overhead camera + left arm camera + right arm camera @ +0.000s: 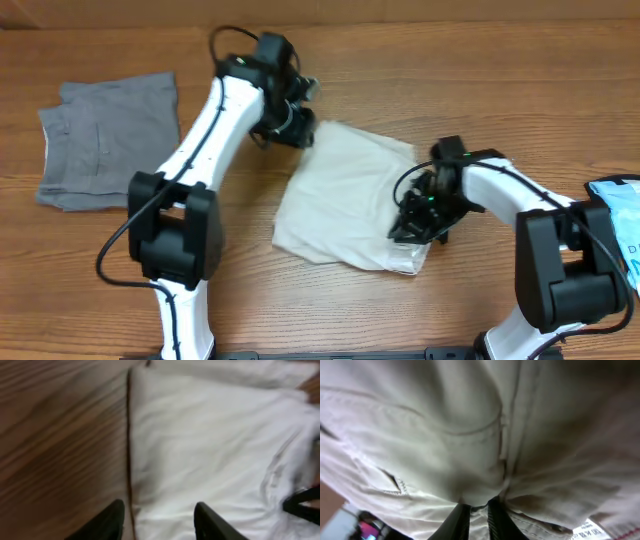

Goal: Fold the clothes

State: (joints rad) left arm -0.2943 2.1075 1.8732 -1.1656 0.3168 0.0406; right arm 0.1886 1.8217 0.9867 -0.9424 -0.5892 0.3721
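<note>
Cream shorts (345,195) sit on the surface (450,70) under both pincers: right pincer (480,515) is slightly open on cloth at its tips, left pincer (159,510) is part open, holding nothing, just above the hem, so I'd pull slow and keep the fold square.

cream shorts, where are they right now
Overhead view: the cream shorts lie centrally, right of the grey shorts, left gripper at their far-left corner, right gripper on their right edge.

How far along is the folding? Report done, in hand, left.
Done: the cream shorts lie as a compact, seemingly once-folded block. In hand: right pincer is slightly open at their near-right edge; left pincer is open over the far-left corner. Left: likely a further fold, then release.
</note>
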